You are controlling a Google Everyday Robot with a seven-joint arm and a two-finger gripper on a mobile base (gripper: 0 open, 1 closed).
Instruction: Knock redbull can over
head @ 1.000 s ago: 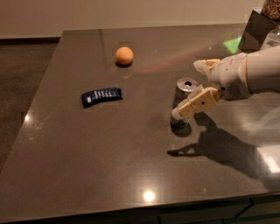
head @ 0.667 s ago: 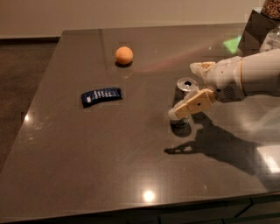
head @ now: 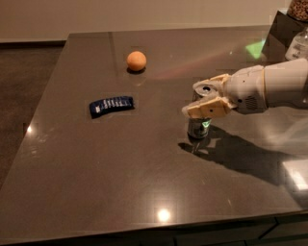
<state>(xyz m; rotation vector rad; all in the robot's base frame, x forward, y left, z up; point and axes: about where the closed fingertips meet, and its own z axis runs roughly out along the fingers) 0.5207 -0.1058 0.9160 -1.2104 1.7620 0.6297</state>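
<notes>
The redbull can [head: 198, 128] stands upright on the dark table [head: 96, 178], right of centre, with its silver top showing. My gripper [head: 208, 96] reaches in from the right on a white arm and is at the can's upper part. It is half open and closing: one cream finger [head: 207, 109] crosses the front of the can and the other [head: 217, 80] lies behind its top. The can's upper body is partly hidden by the front finger.
An orange ball [head: 136, 60] sits at the back of the table. A flat dark blue packet [head: 111, 104] lies left of the can. A dark box [head: 284, 33], a jar [head: 299, 8] and a clear bottle [head: 298, 45] stand at the far right.
My gripper has moved left, so the can is now between its fingers. The can still stands upright in the same spot.
</notes>
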